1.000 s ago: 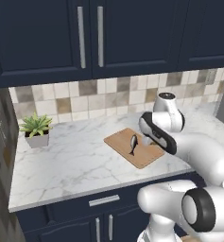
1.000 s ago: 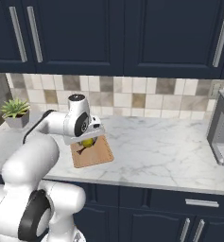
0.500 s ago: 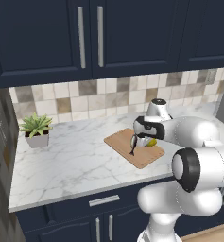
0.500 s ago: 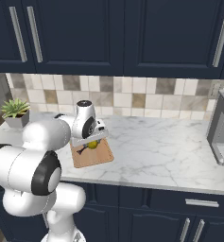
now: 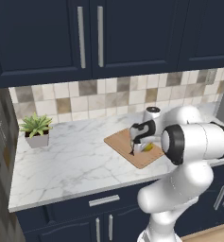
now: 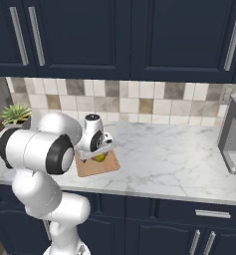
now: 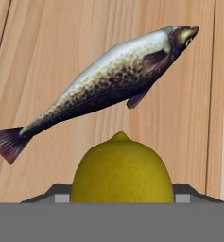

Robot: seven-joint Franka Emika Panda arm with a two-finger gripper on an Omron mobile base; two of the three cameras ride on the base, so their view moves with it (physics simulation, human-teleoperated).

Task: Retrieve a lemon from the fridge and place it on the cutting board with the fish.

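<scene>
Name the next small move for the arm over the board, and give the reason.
Probably open the fingers and release: the lemon sits between them, low over the cutting board and just short of the fish, so it seems placed already.

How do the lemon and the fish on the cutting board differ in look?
The lemon is round and plain yellow; the fish is long, slender, and speckled dark grey with a silvery back. The lemon sits between the end effector's fingers; the fish lies free. Both are over the cutting board.
</scene>
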